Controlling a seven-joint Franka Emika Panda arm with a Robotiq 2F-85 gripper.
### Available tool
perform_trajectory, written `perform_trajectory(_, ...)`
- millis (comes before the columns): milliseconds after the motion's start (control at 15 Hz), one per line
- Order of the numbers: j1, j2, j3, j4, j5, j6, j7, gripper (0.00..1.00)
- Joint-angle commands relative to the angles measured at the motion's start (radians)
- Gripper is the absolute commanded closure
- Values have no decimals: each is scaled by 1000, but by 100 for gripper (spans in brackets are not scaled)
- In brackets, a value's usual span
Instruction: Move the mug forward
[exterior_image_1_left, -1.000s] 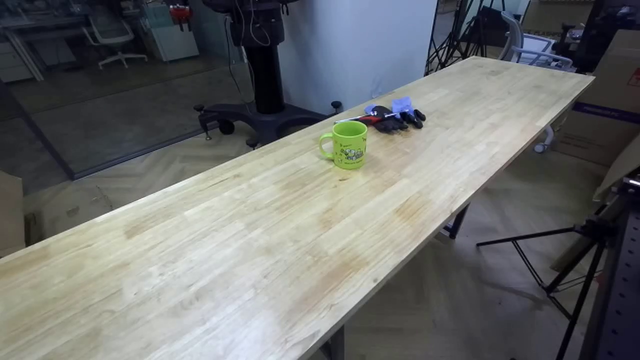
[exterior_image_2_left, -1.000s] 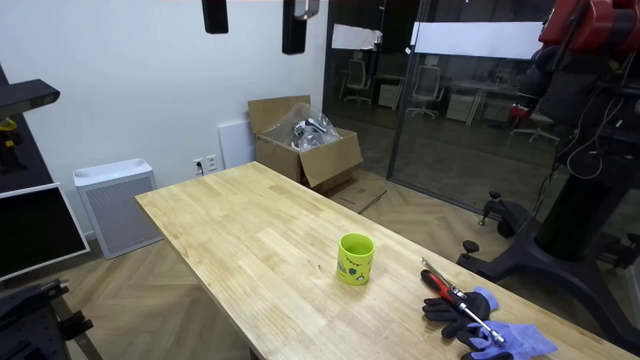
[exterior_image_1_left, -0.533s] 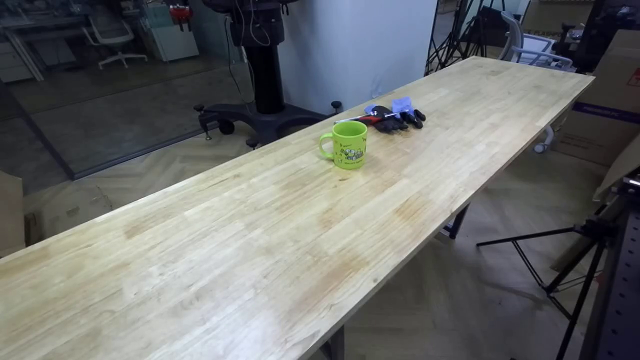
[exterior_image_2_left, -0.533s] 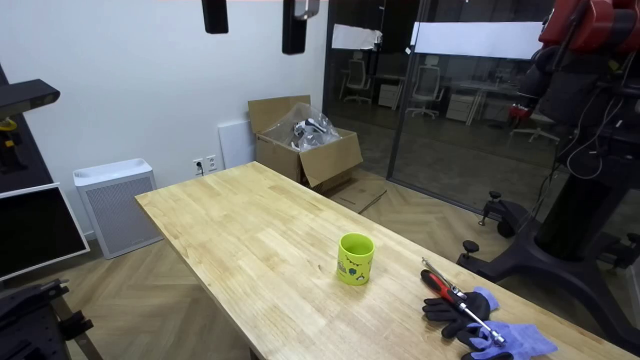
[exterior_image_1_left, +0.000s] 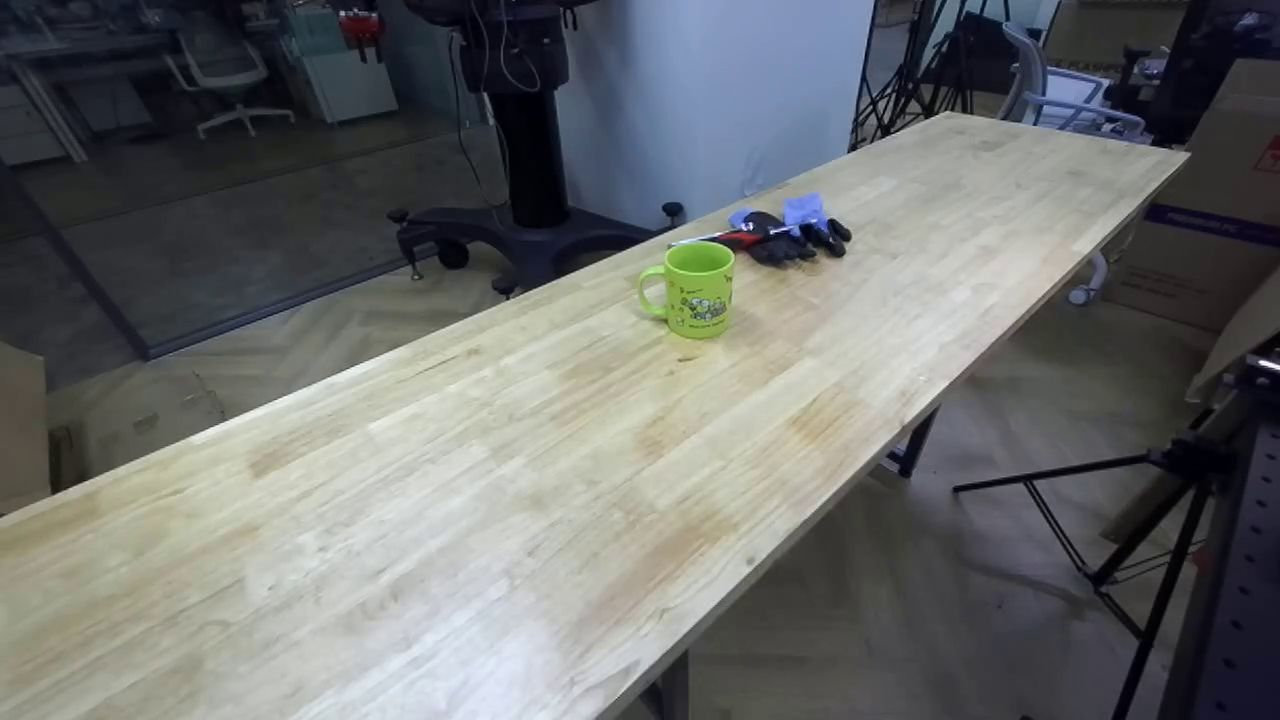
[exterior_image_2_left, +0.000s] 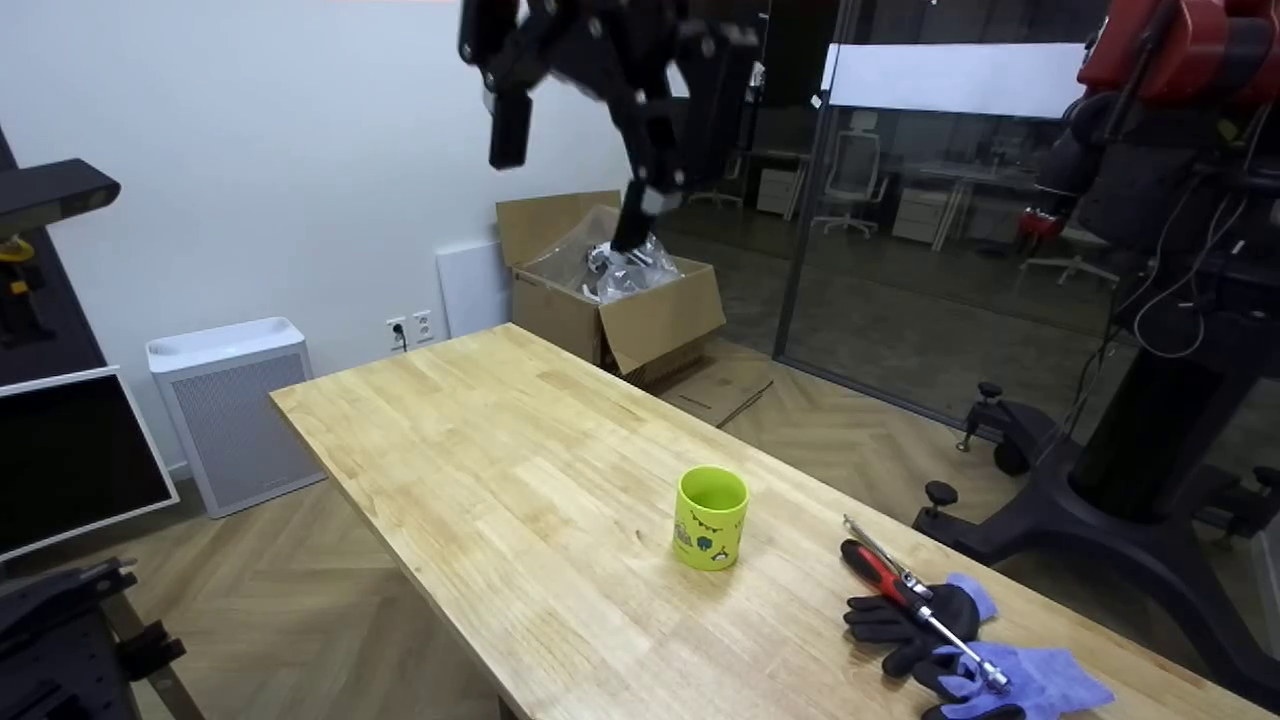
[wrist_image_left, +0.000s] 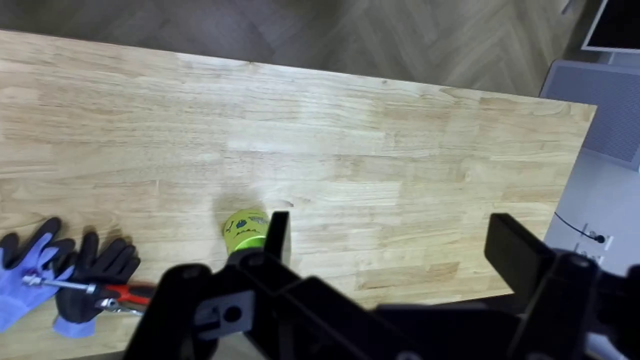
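Note:
The lime-green mug (exterior_image_1_left: 703, 292) stands upright on the wooden table in both exterior views. Its loop handle shows on the left side in one of them. In an exterior view the mug (exterior_image_2_left: 708, 530) shows dark printed marks and no handle. My gripper (exterior_image_2_left: 571, 185) is in the air, high above the table, apart from the mug. In the wrist view the gripper (wrist_image_left: 392, 227) has its fingers wide apart with nothing between them. The mug (wrist_image_left: 244, 229) is beside the left finger there, on its outer side, and is partly hidden by the gripper.
The wooden table (exterior_image_1_left: 480, 480) bears black and blue gloves (exterior_image_2_left: 915, 625) with a red-handled tool (exterior_image_2_left: 880, 573) on them, near the mug. In an exterior view an open cardboard box (exterior_image_2_left: 560, 315) stands beyond the table's end. A dark wheeled stand (exterior_image_1_left: 535, 170) is beside the long edge.
My gripper has come lower into an exterior view, with more of it showing; its fingertips moved down and to the right. The mug has not moved.

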Motion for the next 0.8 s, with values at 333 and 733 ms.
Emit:
perform_trajectory(333, -59, 556, 98, 218, 35, 236, 66, 0)
perform_trajectory(733, -84, 748, 215, 286, -79, 540, 253, 0)
